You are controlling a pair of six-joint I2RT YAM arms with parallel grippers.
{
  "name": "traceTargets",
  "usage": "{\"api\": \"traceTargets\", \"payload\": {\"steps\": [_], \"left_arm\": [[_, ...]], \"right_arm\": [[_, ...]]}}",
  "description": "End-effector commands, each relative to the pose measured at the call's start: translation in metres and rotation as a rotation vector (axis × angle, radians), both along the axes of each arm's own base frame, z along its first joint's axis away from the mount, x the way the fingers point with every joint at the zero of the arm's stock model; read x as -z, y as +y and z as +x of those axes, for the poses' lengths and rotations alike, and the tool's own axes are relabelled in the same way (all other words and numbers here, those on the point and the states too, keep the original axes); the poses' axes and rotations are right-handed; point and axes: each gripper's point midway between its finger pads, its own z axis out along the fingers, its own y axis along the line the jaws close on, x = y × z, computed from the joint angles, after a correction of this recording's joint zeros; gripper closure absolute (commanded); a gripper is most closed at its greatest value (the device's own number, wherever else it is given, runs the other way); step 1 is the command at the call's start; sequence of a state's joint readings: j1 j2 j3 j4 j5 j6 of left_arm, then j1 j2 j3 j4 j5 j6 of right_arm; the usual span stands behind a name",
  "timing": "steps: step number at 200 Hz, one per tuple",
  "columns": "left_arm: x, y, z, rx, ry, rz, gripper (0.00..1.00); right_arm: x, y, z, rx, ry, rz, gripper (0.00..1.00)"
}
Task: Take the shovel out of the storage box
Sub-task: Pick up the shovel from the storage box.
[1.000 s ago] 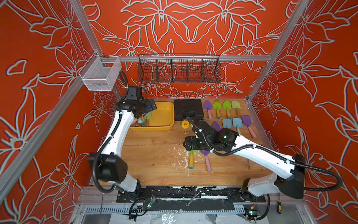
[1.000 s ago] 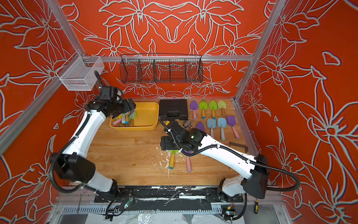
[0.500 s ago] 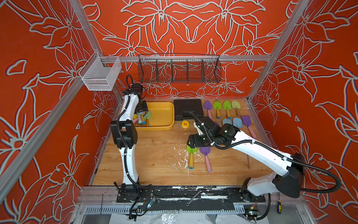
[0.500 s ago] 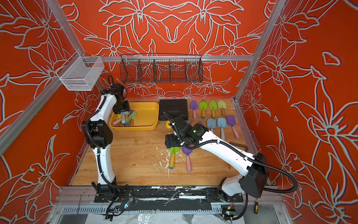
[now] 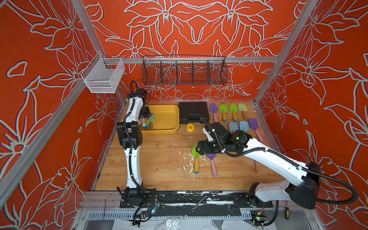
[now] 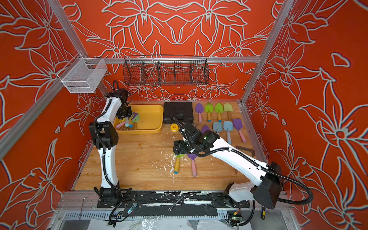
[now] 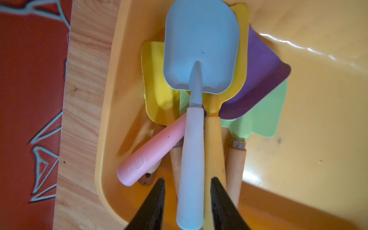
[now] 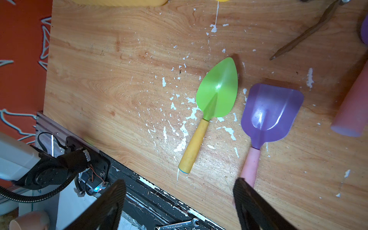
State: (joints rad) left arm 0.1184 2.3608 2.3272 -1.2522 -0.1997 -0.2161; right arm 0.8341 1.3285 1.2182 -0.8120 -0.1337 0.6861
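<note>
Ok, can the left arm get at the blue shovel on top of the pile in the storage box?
Probably yes. The blue shovel lies topmost in the storage box, and the left gripper straddles its pale handle, jaws apart, nothing over it.

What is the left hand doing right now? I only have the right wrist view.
Observer: The left hand is above the yellow box, open, with a finger on each side of the blue shovel handle.
Operator: Is that shovel on top?
Observer: Yes. A purple shovel and a green shovel lie under it.
Operator: What else is out besides my two shovels?
Observer: Two rows of four shovels lie beside the black case.
</note>
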Motion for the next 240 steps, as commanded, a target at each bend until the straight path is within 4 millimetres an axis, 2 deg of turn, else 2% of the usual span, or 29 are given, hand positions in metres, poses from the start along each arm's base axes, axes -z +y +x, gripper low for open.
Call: {"api": "traceTargets", "payload": {"steps": [1,30,84,97,130,154,163,201,222,240], "left_arm": [[0.022,0.002,-0.011,0.012,0.083,-0.011,0.63],[0.034,0.005,-0.016,0.004,0.118,-0.020,0.66],[0.048,0.002,-0.018,0.015,0.146,-0.052,0.65],[0.048,0.001,-0.019,0.016,0.149,-0.056,0.70],[0.024,-0.003,-0.020,0.027,0.119,-0.073,0.87],[-0.002,-0.008,-0.031,0.031,0.102,-0.091,0.97],[-0.010,-0.011,-0.038,0.033,0.105,-0.097,1.00],[-0.033,-0.031,-0.082,0.051,0.135,-0.185,1.00],[-0.049,-0.054,-0.109,0.063,0.135,-0.253,1.00],[-0.067,-0.072,-0.134,0.092,0.115,-0.233,1.00]], "right_arm": [[-0.001,-0.005,-0.001,0.031,0.007,0.011,0.13],[-0.001,-0.005,-0.001,0.033,0.008,0.014,0.13],[-0.002,-0.007,-0.001,0.047,0.006,0.018,0.13],[-0.003,-0.008,0.001,0.049,0.000,0.019,0.13],[-0.006,-0.008,0.002,0.051,-0.008,0.018,0.13],[-0.005,-0.015,0.003,0.053,-0.012,-0.008,0.13],[-0.006,-0.019,0.005,0.055,-0.015,-0.014,0.13],[-0.016,-0.035,0.014,0.075,-0.052,-0.001,0.13],[-0.020,-0.041,0.021,0.078,-0.069,0.013,0.12],[-0.025,-0.044,0.026,0.071,-0.080,0.020,0.12]]}}
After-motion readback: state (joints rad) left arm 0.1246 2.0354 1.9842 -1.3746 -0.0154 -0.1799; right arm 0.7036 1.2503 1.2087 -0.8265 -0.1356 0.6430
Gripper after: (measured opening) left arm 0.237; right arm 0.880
